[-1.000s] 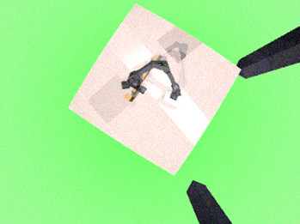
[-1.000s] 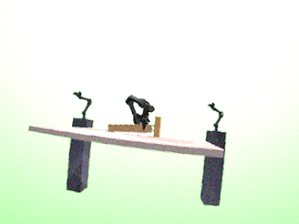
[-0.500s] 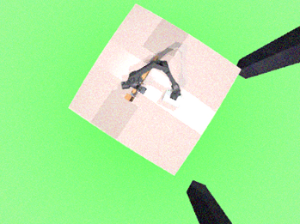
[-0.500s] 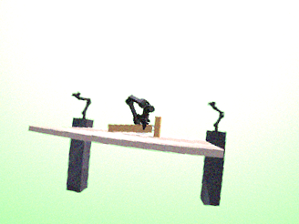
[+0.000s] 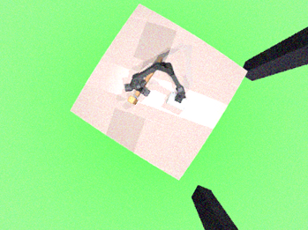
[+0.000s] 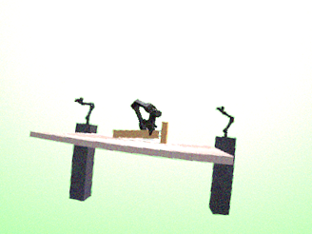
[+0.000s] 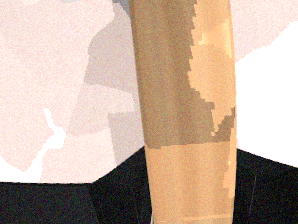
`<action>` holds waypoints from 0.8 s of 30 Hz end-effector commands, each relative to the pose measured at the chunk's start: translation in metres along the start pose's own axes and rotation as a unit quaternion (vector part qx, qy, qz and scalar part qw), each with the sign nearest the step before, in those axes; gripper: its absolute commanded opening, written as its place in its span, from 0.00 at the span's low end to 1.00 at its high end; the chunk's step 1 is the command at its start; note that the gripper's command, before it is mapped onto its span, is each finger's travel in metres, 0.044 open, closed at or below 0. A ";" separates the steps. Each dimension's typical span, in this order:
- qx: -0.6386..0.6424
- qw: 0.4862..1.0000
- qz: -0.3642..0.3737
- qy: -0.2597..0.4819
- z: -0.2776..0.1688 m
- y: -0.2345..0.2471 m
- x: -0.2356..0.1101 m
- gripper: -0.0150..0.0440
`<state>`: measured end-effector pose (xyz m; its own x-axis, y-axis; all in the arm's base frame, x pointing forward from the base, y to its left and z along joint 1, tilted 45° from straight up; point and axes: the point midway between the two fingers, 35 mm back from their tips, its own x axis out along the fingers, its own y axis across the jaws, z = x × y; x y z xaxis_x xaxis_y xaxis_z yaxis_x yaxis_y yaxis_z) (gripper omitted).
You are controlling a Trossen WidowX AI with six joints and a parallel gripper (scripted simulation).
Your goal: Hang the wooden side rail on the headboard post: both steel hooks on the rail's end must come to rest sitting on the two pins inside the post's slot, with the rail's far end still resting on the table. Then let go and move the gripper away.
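From the side, the table (image 6: pixel 102 145) edge comes first, in front of two dark pillars (image 6: pixel 82 171). On it the gripper (image 6: pixel 149 129) clamps the tilted rail (image 6: pixel 130 134), just beside the upright post (image 6: pixel 164 132). Small camera arms (image 6: pixel 86 106) stand behind.

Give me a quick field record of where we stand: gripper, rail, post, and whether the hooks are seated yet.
gripper: shut on the side rail
side rail: tilted, end near the post raised, far end low toward the table
headboard post: upright, just beside the rail's held end
hooks on pins: cannot tell; slot and hooks not visible in any view
wrist view: rail runs lengthwise between dark fingers
release: not yet done
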<state>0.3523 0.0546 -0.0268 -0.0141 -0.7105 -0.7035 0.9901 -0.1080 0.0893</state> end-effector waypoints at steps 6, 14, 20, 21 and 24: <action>0.002 1.000 0.006 0.004 -0.004 0.002 -0.006 0.25; 0.002 1.000 0.006 0.004 -0.004 0.003 -0.007 0.25; 0.002 1.000 0.006 0.004 -0.005 0.002 -0.006 0.25; 0.002 1.000 0.006 0.004 -0.005 0.002 -0.006 0.25; 0.002 1.000 0.006 0.004 -0.006 0.001 -0.006 0.25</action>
<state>0.3534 0.0570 -0.0271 -0.0136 -0.7097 -0.7044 0.9900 -0.1087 0.0904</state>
